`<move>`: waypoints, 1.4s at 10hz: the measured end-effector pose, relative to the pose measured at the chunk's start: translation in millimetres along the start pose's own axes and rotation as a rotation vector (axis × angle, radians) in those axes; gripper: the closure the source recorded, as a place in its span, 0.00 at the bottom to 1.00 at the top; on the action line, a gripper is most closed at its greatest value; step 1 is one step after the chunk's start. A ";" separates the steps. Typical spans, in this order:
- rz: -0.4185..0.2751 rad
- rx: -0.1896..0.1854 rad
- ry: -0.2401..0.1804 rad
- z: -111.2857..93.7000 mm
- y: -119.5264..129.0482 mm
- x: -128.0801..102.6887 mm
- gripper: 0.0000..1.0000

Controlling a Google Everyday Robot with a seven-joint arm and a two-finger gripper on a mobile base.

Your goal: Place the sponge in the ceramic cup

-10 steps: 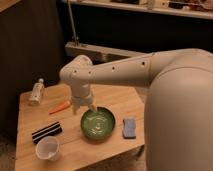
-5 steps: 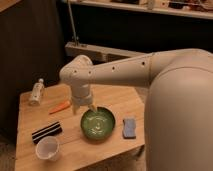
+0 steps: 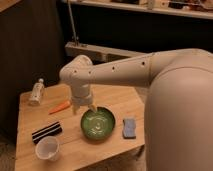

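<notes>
The sponge, a small blue pad, lies flat on the wooden table to the right of the green bowl. At the front left of the table stands the white ceramic cup, upright and with nothing in it. My gripper hangs from the white arm over the middle of the table, just behind the bowl's left rim. It is open and holds nothing. It is well left of the sponge and behind and right of the cup.
A green bowl sits between sponge and cup. A black-and-white striped block lies just behind the cup. An orange carrot and a pale bottle lie at the back left. The table's front edge is close to the cup.
</notes>
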 end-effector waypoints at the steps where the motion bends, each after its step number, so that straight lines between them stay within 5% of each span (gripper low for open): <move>1: 0.000 0.000 0.000 0.0 0.0 0.0 0.35; 6: 0.009 -0.022 -0.022 -2.9 -7.9 -1.0 0.35; 11: 0.028 -0.059 -0.130 -23.1 -119.4 2.6 0.35; 14: 0.072 -0.068 -0.155 -29.4 -188.0 0.0 0.35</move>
